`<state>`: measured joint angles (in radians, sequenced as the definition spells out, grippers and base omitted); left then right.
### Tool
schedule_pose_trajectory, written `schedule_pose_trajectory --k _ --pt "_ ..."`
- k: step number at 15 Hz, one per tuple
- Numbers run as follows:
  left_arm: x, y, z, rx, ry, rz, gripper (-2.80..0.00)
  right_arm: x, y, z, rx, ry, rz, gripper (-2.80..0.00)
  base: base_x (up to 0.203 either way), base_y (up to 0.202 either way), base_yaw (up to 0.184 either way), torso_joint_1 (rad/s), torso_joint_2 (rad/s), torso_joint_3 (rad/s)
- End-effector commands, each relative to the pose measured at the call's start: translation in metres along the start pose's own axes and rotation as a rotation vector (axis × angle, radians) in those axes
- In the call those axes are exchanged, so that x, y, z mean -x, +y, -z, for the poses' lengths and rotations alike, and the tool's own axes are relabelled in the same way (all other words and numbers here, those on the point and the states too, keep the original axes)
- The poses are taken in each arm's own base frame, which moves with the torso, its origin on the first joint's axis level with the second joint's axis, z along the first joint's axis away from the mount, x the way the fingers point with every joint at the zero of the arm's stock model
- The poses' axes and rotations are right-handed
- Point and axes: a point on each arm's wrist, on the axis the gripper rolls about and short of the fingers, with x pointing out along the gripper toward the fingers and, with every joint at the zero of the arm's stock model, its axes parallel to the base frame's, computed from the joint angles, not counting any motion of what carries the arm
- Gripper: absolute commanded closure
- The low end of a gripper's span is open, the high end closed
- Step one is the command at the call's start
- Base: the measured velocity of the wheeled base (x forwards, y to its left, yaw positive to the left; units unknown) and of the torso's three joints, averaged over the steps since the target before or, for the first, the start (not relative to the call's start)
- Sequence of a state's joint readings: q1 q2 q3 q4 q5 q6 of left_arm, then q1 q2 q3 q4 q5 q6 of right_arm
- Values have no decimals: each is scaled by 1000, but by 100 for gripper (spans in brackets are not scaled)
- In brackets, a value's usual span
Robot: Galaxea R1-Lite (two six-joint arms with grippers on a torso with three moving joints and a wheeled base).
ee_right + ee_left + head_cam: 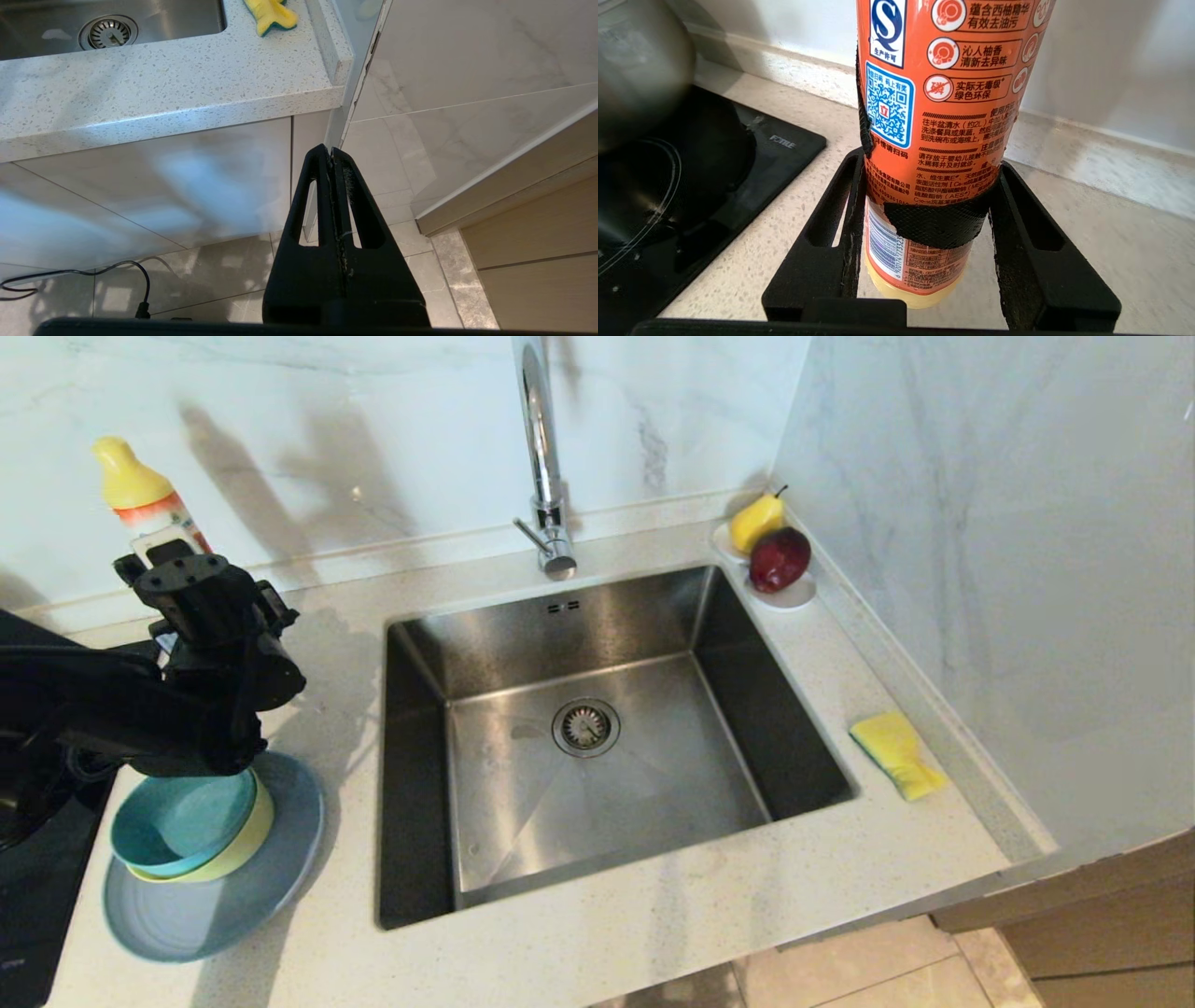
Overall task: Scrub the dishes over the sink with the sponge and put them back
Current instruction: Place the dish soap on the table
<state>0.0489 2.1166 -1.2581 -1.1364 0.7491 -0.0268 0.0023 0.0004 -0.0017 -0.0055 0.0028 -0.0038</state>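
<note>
The dishes stand stacked on the counter left of the sink (523, 803): a teal bowl (177, 817) inside a yellow-green bowl (247, 845) on a grey-blue plate (215, 905). The yellow sponge (898, 753) lies on the counter right of the sink, and its near end (271, 14) shows in the right wrist view. My left gripper (173, 565) is behind the stack, shut on an orange detergent bottle (952, 70) with a finger on each side (931, 161). I cannot tell whether the bottle's base touches the counter. My right gripper (331, 151) hangs shut and empty beyond the counter edge.
A chrome tap (541, 457) rises behind the sink. A white dish (794, 597) with a pear and a red fruit sits in the back right corner. A black hob (691, 186) with a metal pot (635, 70) lies left of the bottle. A marble wall closes the right side.
</note>
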Motion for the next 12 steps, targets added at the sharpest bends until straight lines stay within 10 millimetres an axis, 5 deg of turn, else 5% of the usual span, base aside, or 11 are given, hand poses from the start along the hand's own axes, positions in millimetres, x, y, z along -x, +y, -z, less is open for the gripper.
schedule_pose_trajectory --k 1,12 --pt "-7 -6 14 1 0 -19 0 0 0 0 1 -1 -1 0 0 0 0 0 0 0" --pt "-21 -28 22 62 -58 -21 0 0 0 0 1 -2 -1 0 0 0 0 0 0 0"
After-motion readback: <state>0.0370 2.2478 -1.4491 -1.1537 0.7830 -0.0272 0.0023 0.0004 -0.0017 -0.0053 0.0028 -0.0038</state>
